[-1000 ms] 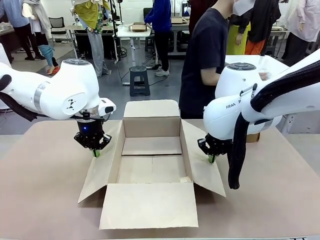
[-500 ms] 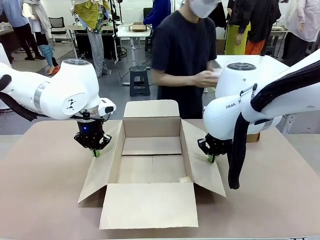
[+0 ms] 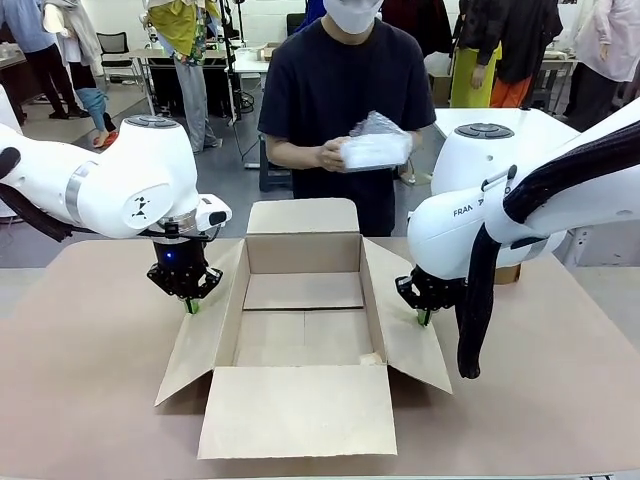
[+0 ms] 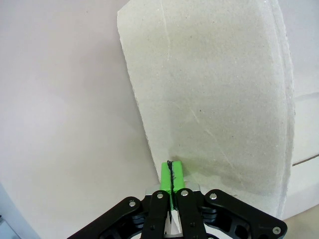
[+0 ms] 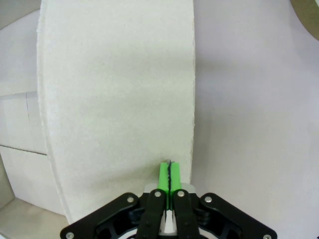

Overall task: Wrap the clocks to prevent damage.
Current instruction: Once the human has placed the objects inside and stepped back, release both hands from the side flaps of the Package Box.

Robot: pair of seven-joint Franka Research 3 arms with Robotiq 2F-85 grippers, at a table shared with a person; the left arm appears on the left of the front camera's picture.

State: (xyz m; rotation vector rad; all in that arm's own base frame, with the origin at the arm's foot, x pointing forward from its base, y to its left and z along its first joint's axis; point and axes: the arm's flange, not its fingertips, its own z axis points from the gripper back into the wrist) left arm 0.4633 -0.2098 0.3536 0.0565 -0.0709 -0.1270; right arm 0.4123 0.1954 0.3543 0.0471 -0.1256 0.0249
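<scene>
Brown box point(image 3: 300, 410) — white bundle point(image 3: 375, 150) — black shirt point(image 3: 340, 90)

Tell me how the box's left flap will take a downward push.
The left flap is thin cardboard, so it will likely hinge at its fold and flex rather than resist. It looks light and may spring up if the shut left hand lets go. It slopes down towards the table, so little travel seems left.

Wrapped bundle point(image 3: 372, 145): a white, flattish item sheathed in crinkled clear plastic, contents indistinct, held roughly level between a person's hands point(image 3: 331, 154), upper centre of frame, above and behind the open cardboard box point(image 3: 303, 253)
</scene>
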